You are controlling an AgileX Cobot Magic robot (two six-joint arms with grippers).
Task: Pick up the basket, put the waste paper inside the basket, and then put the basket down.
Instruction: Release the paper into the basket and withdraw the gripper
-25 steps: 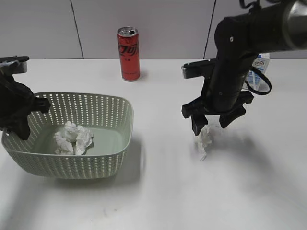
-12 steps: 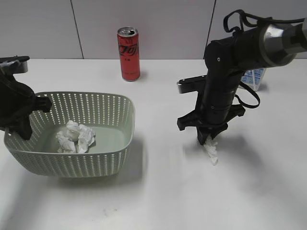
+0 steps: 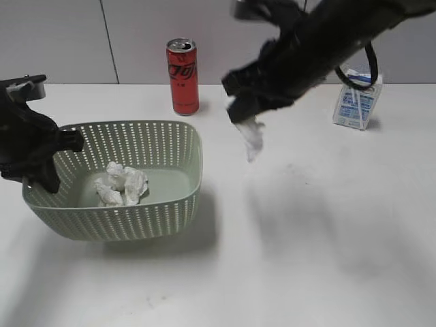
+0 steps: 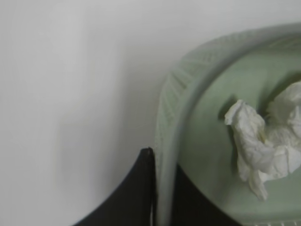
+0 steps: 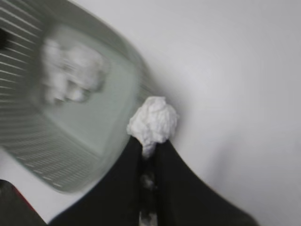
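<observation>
Resting tilted above the white worktop [image 3: 327, 259], the basket [image 3: 157, 218] is pinched at its left rim by the left end effector [image 3: 42, 158], with wads [image 3: 121, 184] inside. Right end effector [image 3: 240, 107] is closed on a wad [image 3: 252, 136], airborne right of the basket.

White tabletop [image 3: 327, 259] before a pale grey panelled wall [image 3: 136, 34], soft shadows.

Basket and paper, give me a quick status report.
Left claw clamps the basket rim. Right claw carries a paper wad in the air, beside the basket. Other paper inside. Nothing between.
</observation>
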